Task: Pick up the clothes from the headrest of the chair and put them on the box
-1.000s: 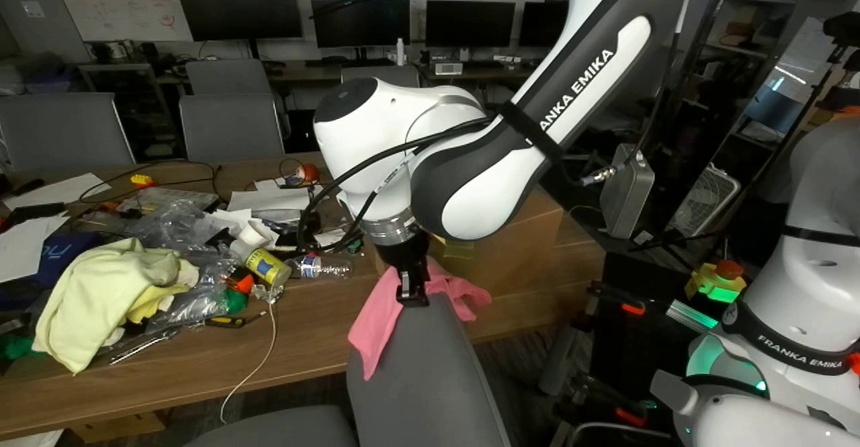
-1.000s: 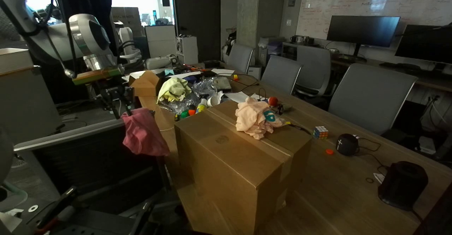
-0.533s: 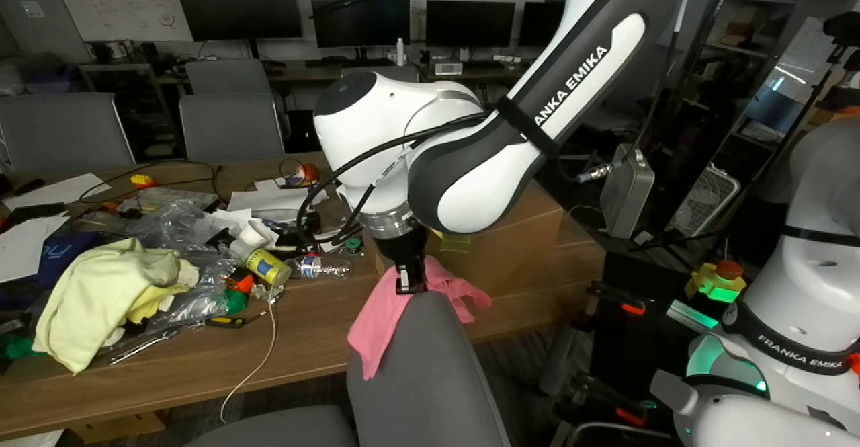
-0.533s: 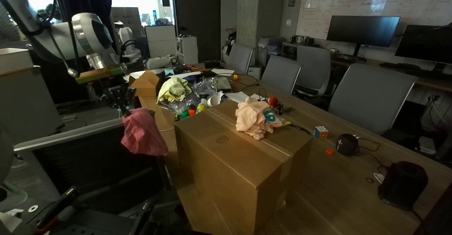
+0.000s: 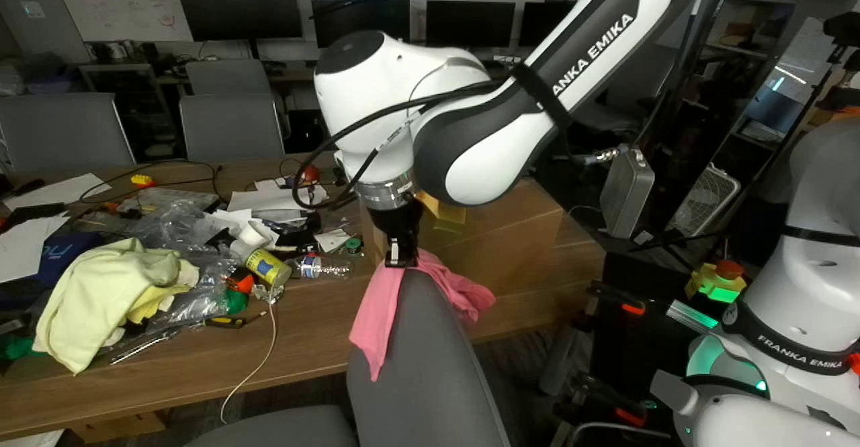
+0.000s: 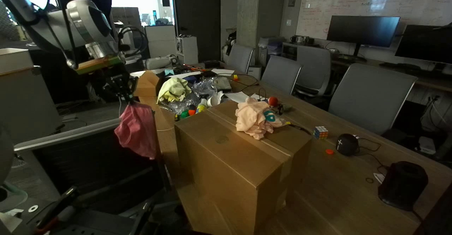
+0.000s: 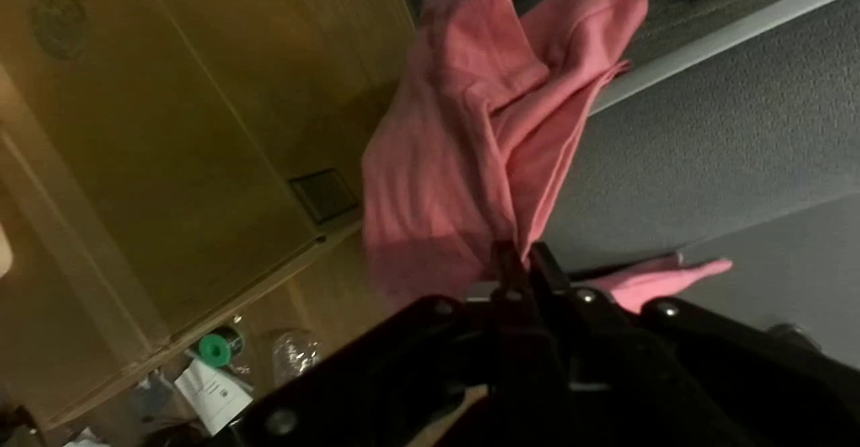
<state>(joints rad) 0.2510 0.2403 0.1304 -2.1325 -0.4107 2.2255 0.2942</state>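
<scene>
Cloth (image 6: 136, 130), pink and creased, hangs to both sides of the chair back (image 5: 433, 366), its top pinched in our narrowed hand (image 7: 521, 255). In an exterior view, from this cloth, we count one box (image 6: 226, 157) at four o'clock with one peach cloth (image 6: 251, 118) atop, and two monitors (image 6: 363, 31) at two o'clock.

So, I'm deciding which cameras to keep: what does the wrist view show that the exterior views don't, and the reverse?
Wrist view only: folds of the pink cloth running in between the jaws, and a dark square mark on the cardboard box that I cannot make out elsewhere.

Exterior views only: the pale yellow cloth and the monitors.

Shared: the jaws shut on the pink cloth, the cardboard box and the chair.
</scene>
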